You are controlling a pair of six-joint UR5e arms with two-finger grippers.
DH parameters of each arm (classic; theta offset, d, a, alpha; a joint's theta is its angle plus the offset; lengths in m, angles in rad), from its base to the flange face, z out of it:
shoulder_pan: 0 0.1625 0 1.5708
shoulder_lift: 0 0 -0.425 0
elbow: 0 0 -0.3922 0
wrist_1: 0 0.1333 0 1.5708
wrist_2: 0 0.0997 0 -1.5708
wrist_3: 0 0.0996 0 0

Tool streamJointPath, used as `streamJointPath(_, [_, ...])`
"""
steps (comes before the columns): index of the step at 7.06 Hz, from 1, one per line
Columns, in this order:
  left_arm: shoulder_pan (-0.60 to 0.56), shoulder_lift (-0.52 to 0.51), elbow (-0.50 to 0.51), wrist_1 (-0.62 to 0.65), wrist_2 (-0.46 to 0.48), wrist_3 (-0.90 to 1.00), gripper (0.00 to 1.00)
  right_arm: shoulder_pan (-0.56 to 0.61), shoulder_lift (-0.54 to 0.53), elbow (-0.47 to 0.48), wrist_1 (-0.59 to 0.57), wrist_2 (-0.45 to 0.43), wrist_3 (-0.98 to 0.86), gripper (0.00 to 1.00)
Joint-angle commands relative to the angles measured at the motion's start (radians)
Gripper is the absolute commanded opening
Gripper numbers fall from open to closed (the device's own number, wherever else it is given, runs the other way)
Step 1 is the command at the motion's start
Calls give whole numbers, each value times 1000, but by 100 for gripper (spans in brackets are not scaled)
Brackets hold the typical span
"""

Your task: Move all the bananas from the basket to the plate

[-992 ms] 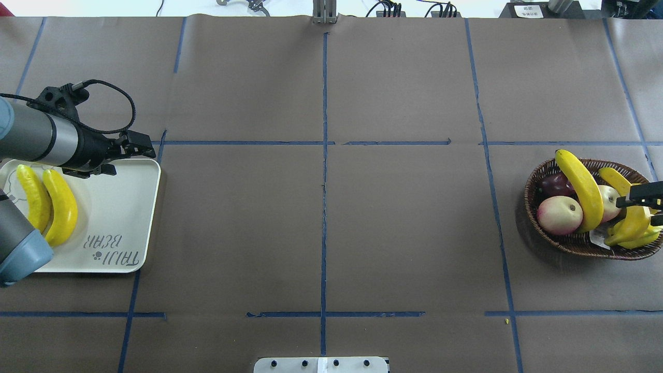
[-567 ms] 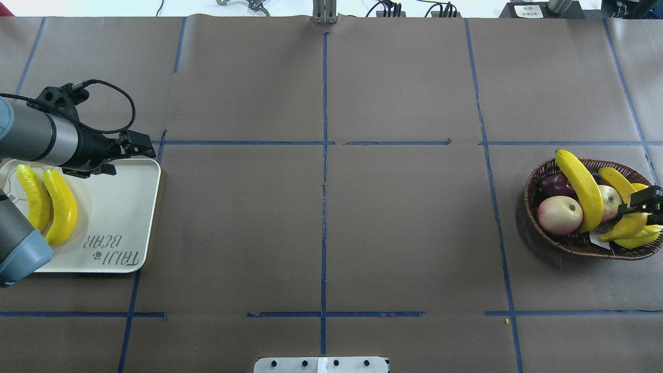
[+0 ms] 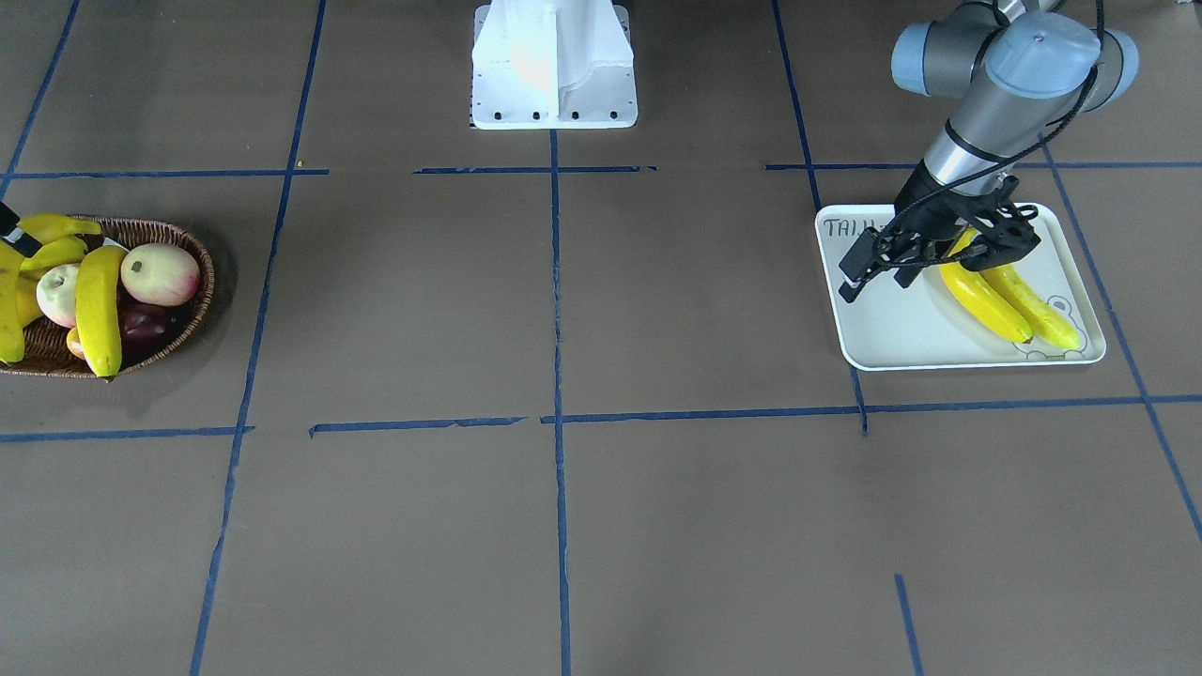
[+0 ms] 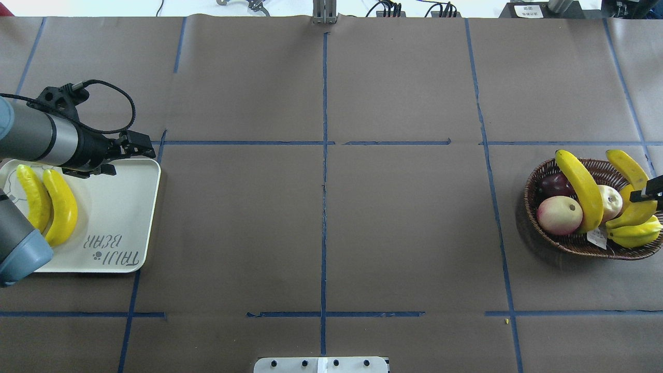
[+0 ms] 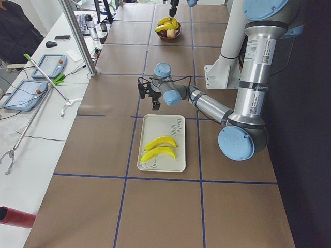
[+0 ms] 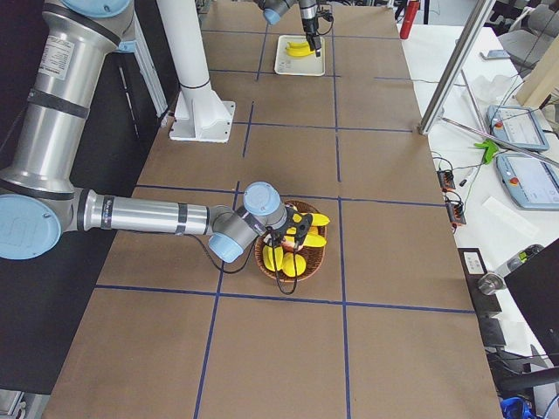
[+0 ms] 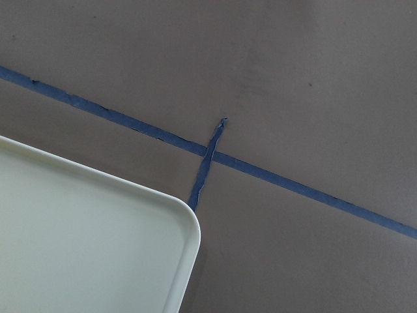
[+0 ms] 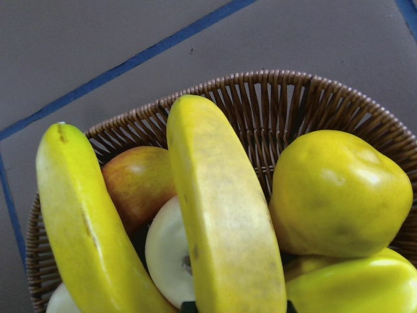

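- Plate (image 4: 119,207), table's left end: two bananas (image 4: 61,207) side by side on it.
- Basket (image 4: 538,178), right end: four more visible, two pink-cream fruits (image 4: 559,215), one dark fruit (image 4: 557,182).
- Left gripper (image 4: 149,147): over the plate's far corner, fingers spread, holding nothing.
- Right gripper (image 4: 650,192): pinching one basket banana (image 4: 627,165).

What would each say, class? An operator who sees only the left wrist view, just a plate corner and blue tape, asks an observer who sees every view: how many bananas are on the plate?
Observer: Two bananas lie side by side on the plate.
Operator: Are any in the basket?
Observer: Yes. A long banana lies across the round fruits in the basket, with more beside it.
Operator: What is the right arm doing?
Observer: The right claw is shut on a banana at the basket's right side.
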Motion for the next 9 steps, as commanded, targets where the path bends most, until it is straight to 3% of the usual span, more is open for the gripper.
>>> streamJointPath(1, [0, -2, -3, 0, -2, -1, 100, 162, 3, 131, -4, 124, -5, 1])
streamJointPath(3, [5, -50, -2, -1, -5, -3, 100, 48, 114, 184, -12, 87, -2, 1])
streamJointPath(5, [27, -157, 0, -18, -5, -134, 99, -206, 215, 185, -14, -127, 12, 2])
streamJointPath(7, [104, -306, 0, -36, -3, -314, 99, -392, 308, 188, -17, -260, 12, 2])
streamJointPath(8, [118, -352, -11, -56, -5, -390, 99, -491, 404, 193, -88, -355, 12, 2])
streamJointPath(9, [158, -359, -8, -137, -2, -444, 99, -596, 539, 194, -231, -468, 12, 2])
